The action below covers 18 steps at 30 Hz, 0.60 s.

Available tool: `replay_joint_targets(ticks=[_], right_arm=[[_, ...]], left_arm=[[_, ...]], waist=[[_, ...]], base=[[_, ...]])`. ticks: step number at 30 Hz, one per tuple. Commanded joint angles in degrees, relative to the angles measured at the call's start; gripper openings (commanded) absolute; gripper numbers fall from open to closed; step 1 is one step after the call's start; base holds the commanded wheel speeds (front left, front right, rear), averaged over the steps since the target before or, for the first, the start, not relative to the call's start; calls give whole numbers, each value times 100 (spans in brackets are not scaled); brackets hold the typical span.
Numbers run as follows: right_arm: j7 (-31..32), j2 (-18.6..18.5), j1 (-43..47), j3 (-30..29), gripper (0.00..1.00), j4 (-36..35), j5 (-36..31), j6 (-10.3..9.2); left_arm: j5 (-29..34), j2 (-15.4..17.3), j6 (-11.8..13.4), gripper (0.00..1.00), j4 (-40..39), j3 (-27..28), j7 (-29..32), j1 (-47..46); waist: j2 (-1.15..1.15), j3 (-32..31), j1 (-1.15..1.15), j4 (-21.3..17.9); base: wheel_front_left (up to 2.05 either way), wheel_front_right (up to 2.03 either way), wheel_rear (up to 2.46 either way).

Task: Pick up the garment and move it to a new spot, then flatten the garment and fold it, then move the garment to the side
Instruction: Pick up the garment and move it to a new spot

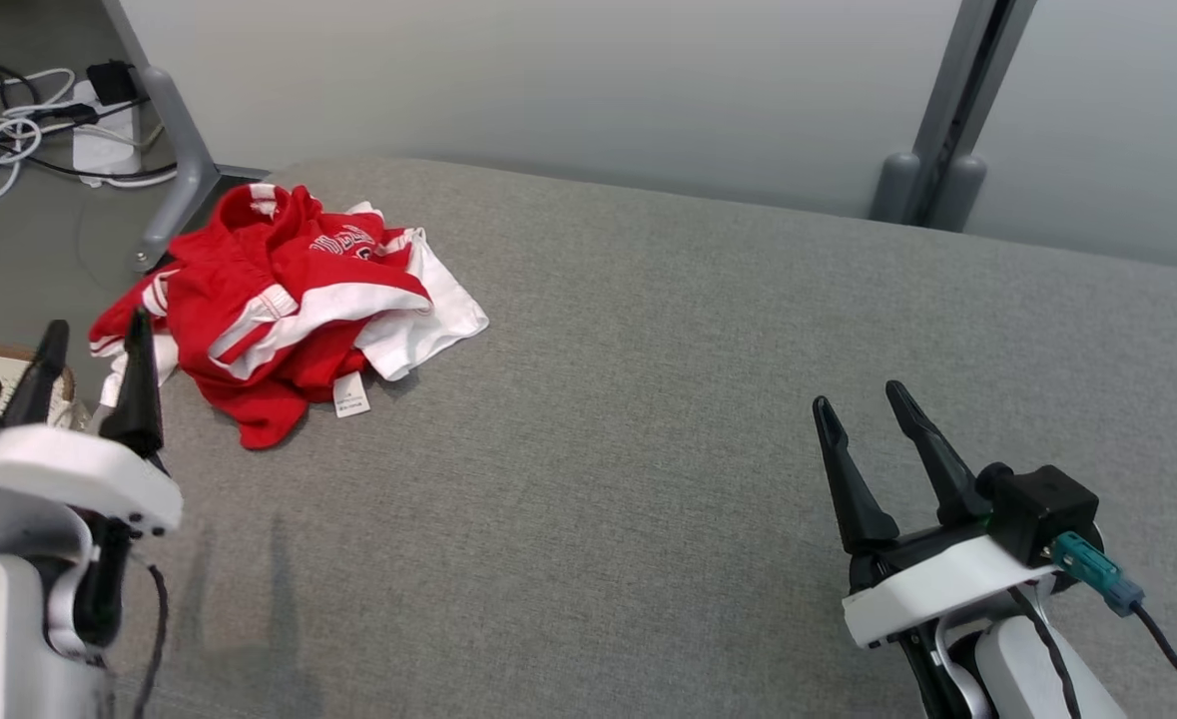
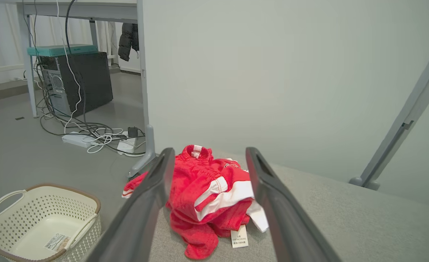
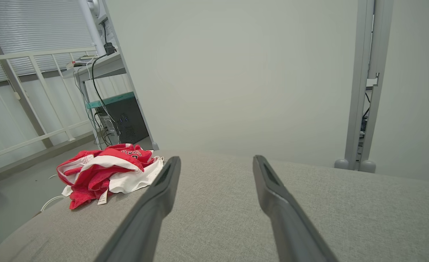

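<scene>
The garment (image 1: 289,300), a red and white piece crumpled into a heap, lies at the far left corner of the grey padded surface (image 1: 648,419), with its white label (image 1: 351,394) hanging out on the near side. The left gripper (image 1: 96,326) hovers at the near left edge of the surface just short of the heap, its two dark fingers spread well apart and holding nothing. In the left wrist view the garment shows between them, beyond the tips. The right gripper (image 1: 858,396) is over bare fabric at the near right, well away from the garment, its fingers also parted with nothing between them. A white perforated basket (image 2: 87,225) stands on the floor beside the left corner.
</scene>
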Motion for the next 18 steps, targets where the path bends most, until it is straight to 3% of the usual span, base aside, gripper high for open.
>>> replay_joint_targets(ticks=[1,15,18], right_arm=[[-30,-64,-108,8,100,-31,-34,11],[-29,-200,-706,131,100,-462,-198,11],[-29,-213,-815,123,100,-531,-198,11]], left_arm=[[-111,126,-30,100,181,43,288,-335],[-725,1061,-60,100,1905,355,2000,-2195],[-778,1277,80,100,2352,442,2254,-2469]], waist=[[0,204,0,-199],[0,1163,0,-1048],[0,1379,0,-1251]], base=[[0,0,0],[0,0,0],[0,0,0]])
